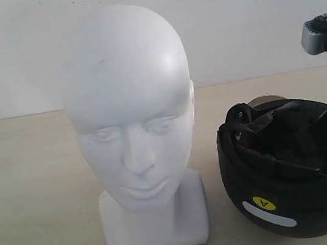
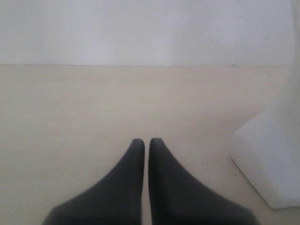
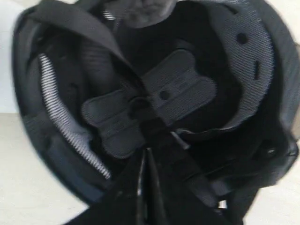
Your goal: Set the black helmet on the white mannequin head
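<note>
L gripper [image 2: 146, 140]: low over table [image 2: 70, 117], pointing along it toward the wall. Black fingers side by side w/ only a hairline slit, nothing held.
R gripper [image 3: 146, 157]: aimed into open underside of helmet [image 3: 243, 56]. Fingers also together to a thin slit, nothing seen between them. Tips near liner pads [image 3: 178, 93]; contact can't tell.

Ext view: head [image 1: 131, 115] upright on table, face to cam. Helmet lies just to the right of it in that view, not touching, tipped w/ opening up. Of R arm [image 1: 321, 34] only a grey block and a dark part at the frame edge show.
L wrist view adds only a corner of neck base [image 2: 267, 164], near L fingers but apart.

Materials:
- Head: smooth glossy white plastic, blocky base.
- Helmet shell: round, glossy black, w/ yellow sticker [image 1: 263, 202] and a white oval label.
- Visor [image 1: 265, 101]: brown-tinted edge behind the rim.
- Inside: mesh fabric pads, ribbed grey strip [image 3: 61, 108], straps.
</note>
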Action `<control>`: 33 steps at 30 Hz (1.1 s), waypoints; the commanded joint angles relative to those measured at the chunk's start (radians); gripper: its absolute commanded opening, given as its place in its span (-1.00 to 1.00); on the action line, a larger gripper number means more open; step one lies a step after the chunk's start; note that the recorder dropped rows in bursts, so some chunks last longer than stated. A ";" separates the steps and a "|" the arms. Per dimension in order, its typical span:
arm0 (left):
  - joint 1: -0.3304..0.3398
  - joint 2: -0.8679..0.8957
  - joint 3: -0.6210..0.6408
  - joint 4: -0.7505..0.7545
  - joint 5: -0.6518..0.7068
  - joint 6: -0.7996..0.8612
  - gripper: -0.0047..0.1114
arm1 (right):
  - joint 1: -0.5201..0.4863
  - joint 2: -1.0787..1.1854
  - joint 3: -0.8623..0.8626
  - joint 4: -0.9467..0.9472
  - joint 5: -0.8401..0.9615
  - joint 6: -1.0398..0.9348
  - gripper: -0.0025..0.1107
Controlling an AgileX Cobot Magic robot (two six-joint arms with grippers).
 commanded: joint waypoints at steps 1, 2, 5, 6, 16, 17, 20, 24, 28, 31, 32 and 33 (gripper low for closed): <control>0.000 -0.004 0.004 0.001 0.001 0.005 -0.84 | 0.035 -0.079 0.104 0.205 -0.143 -0.125 -0.96; 0.000 -0.004 0.004 0.001 0.001 0.005 -0.84 | 0.047 -0.090 0.124 0.230 -0.160 -0.128 -0.96; 0.000 -0.004 0.004 0.001 0.001 0.005 -0.84 | 0.065 -0.092 0.143 0.212 -0.157 -0.125 -0.96; 0.000 -0.004 0.004 0.001 0.001 0.005 -0.84 | 0.070 -0.090 0.145 0.196 -0.157 -0.125 -0.96; 0.000 -0.004 0.004 0.001 0.001 0.005 -0.84 | 0.069 -0.088 0.145 0.183 -0.163 -0.090 -0.96; 0.000 -0.004 0.004 0.001 0.001 0.005 -0.84 | 0.069 -0.088 0.145 0.183 -0.163 -0.082 -0.96; 0.000 -0.004 0.004 0.001 0.001 0.005 -0.84 | 0.069 -0.088 0.145 0.183 -0.165 -0.075 -0.96; 0.000 -0.004 0.004 0.001 0.001 0.005 -0.84 | 0.069 -0.087 0.145 0.183 -0.169 -0.072 -0.96; 0.000 -0.004 0.004 0.001 0.001 0.005 -0.84 | 0.069 -0.065 0.145 0.183 -0.161 -0.065 -0.96; 0.000 -0.004 0.004 0.001 0.001 0.005 -0.84 | 0.069 -0.029 0.145 0.183 -0.172 -0.065 -0.96; 0.000 -0.004 0.004 0.001 0.001 0.005 -0.84 | 0.069 -0.013 0.145 0.183 -0.184 -0.065 -0.96; 0.000 -0.004 0.004 0.001 0.001 0.005 -0.84 | 0.069 0.004 0.145 0.183 -0.195 -0.065 -0.96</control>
